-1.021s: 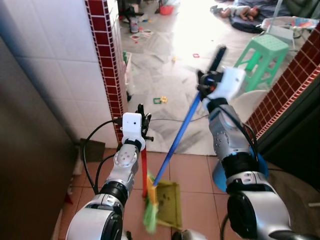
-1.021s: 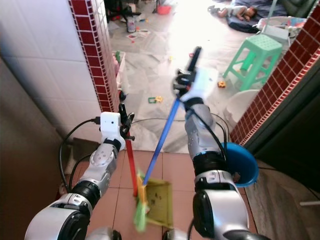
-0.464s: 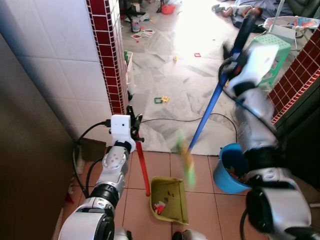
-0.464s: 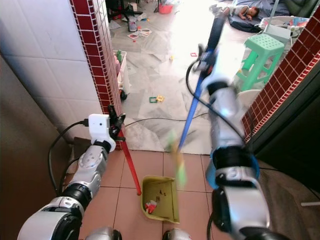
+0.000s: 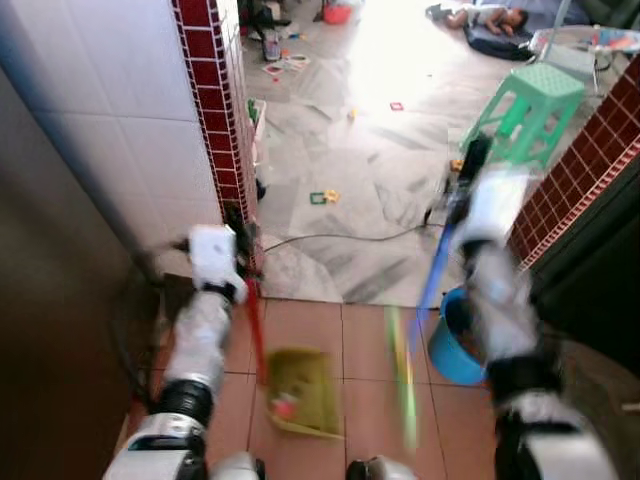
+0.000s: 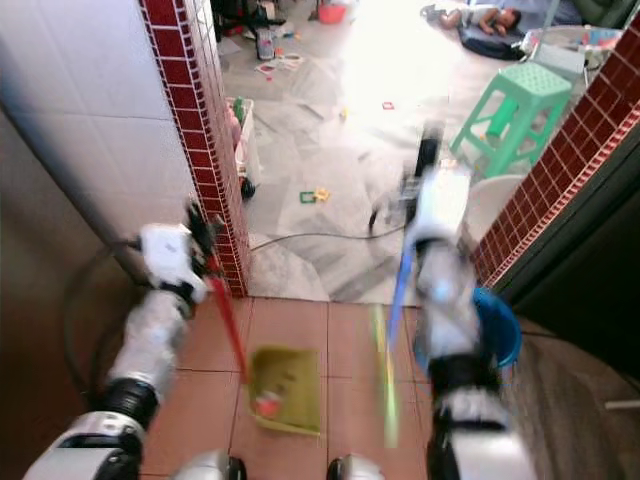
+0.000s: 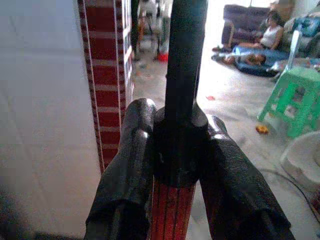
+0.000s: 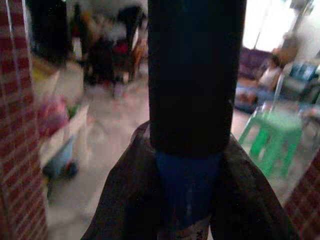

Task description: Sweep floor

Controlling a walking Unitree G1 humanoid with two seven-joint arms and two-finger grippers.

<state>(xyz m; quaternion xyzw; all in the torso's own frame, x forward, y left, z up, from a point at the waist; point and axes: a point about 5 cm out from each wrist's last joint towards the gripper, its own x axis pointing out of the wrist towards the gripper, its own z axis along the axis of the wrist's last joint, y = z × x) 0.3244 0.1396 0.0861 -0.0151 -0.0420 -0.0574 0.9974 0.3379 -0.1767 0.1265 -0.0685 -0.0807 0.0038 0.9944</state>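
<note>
One red scrap (image 5: pixel 284 407) in dustpan (image 5: pixel 312 385)

Glossy marble floor (image 5: pixel 370 190); matt terracotta tiles (image 5: pixel 360 340); plastic stool (image 5: pixel 525 105); plastic dustpan (image 5: pixel 300 395).

Two silver metallic arms, built of rounded segments with black ring joints, each end in a white boxy wrist block. A black cable loops beside the left arm. The left gripper (image 7: pixel 172 165) has two long, glossy black, rounded fingers (image 7: pixel 125 170); the right gripper (image 8: pixel 187 185) has the same dark fingers (image 8: pixel 127 195).
</note>
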